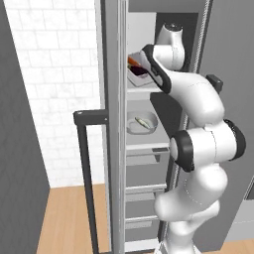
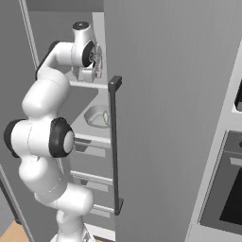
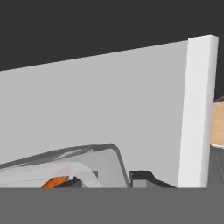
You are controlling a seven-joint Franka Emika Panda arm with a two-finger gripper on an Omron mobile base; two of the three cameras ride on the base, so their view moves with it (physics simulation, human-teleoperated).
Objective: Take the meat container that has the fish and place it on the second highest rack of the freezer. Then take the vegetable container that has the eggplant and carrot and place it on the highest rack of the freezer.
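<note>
Veg tray (image 1: 137, 74) sits on the highest rack (image 1: 141, 89), pincer (image 3: 103, 181) at its rim.
We judge it light, rigid, slick (carrot (image 3: 54, 181) loose inside); we'd hold the rim; pincer state unclear.

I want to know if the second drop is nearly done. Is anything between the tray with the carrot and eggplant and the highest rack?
Nothing visible. The tray with the carrot and eggplant is already at the highest rack, apparently resting on it. The fish bowl sits on the second highest rack below.
</note>
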